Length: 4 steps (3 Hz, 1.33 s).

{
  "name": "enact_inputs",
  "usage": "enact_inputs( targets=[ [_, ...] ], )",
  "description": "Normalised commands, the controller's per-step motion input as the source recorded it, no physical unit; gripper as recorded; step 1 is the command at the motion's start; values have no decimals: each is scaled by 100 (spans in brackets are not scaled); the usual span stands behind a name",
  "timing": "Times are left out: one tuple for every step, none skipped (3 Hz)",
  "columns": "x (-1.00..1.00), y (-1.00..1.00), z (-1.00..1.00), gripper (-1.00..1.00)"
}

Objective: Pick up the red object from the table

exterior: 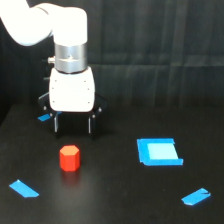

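With its fingers apart, the pincer [73, 131] hangs just beyond the red object [69, 158] on the worktop [115, 200], so a descent short of centre risks toppling it.

This looks like a robotics lab test cell: a white robot arm [60, 30] stands over a flat matte black table [115, 200] marked with bright blue tape strips [23, 188], backed by a plain black draped curtain [160, 35].
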Motion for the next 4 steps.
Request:
enact_inputs(
  targets=[
    [35, -85, 2, 99],
    [17, -79, 5, 98],
    [20, -82, 0, 100],
    [-3, -68, -1, 93]
  ],
)
